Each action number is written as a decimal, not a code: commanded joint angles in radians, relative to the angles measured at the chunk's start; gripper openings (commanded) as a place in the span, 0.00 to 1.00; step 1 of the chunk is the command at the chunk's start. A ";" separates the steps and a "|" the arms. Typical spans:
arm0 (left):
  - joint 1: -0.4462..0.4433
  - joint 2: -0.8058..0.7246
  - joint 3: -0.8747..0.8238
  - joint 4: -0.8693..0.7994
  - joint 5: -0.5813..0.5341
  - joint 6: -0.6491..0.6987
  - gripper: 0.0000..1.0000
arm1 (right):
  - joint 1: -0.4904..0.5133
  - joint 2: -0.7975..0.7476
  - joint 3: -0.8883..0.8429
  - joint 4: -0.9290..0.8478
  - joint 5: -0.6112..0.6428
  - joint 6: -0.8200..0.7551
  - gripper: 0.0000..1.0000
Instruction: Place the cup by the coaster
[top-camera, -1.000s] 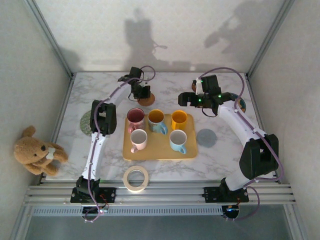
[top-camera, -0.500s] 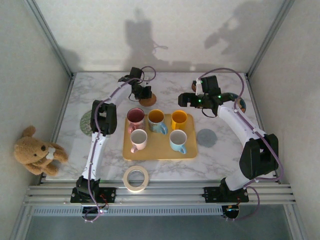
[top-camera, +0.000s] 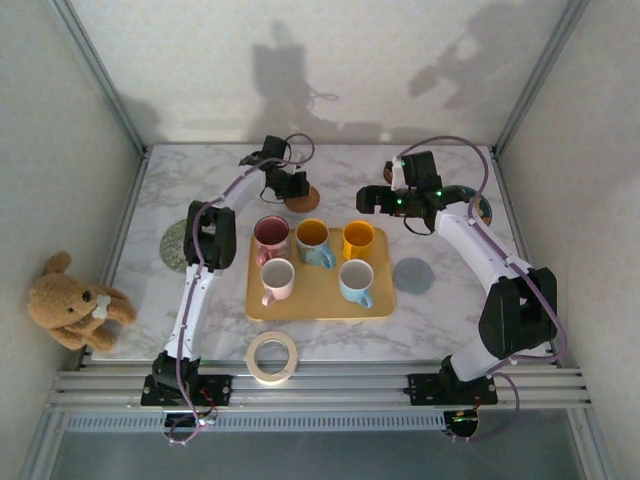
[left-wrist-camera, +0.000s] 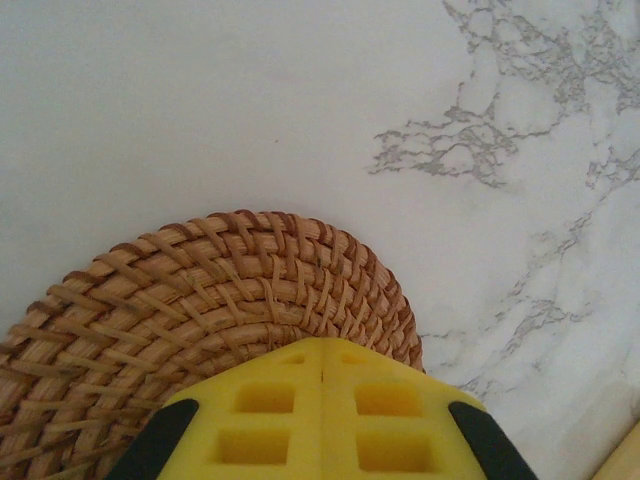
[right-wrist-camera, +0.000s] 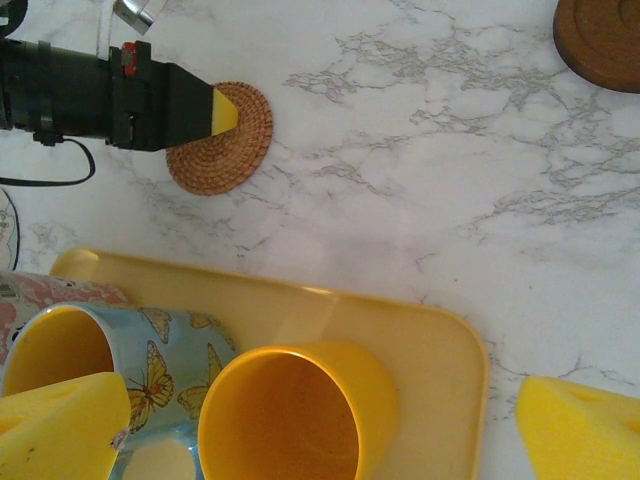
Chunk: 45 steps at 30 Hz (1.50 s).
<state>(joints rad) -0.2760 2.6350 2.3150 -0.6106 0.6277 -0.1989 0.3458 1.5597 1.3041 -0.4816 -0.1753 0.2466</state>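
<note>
A round woven coaster (top-camera: 301, 198) lies on the marble at the back, just behind the yellow tray (top-camera: 320, 297). My left gripper (left-wrist-camera: 322, 345) is shut, its yellow tips pressed together over the coaster's (left-wrist-camera: 180, 310) back part with nothing between them. The right wrist view shows the left gripper (right-wrist-camera: 230, 110) at the coaster's (right-wrist-camera: 222, 155) top rim. A plain yellow cup (top-camera: 358, 240) stands upright at the tray's back right. My right gripper (right-wrist-camera: 320, 425) hangs open above this cup (right-wrist-camera: 290, 400), one finger (right-wrist-camera: 60, 420) over the butterfly cup, the other (right-wrist-camera: 580, 430) off the tray.
Besides the butterfly cup (top-camera: 314, 241), the tray holds a pink floral cup (top-camera: 271, 233), a white-pink cup (top-camera: 277, 278) and a white-blue cup (top-camera: 356, 280). A dark coaster (top-camera: 478, 208), grey coaster (top-camera: 412, 275), green coaster (top-camera: 176, 245), tape roll (top-camera: 273, 357) and teddy bear (top-camera: 70, 300) lie around.
My left gripper and the woven coaster have shifted slightly to the right. The right arm has stayed in place.
</note>
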 joint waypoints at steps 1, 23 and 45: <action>-0.015 0.048 0.011 -0.025 -0.005 -0.013 0.00 | 0.009 -0.022 -0.010 0.004 0.020 -0.018 0.99; 0.021 0.013 0.018 -0.032 -0.088 -0.013 0.00 | 0.009 -0.010 0.000 -0.006 0.027 -0.024 0.99; 0.003 -0.172 0.041 0.014 -0.022 -0.032 0.45 | 0.009 -0.038 0.010 -0.007 0.025 -0.015 0.99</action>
<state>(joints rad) -0.2718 2.5736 2.3241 -0.6098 0.6144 -0.2165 0.3458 1.5593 1.3041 -0.4824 -0.1741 0.2359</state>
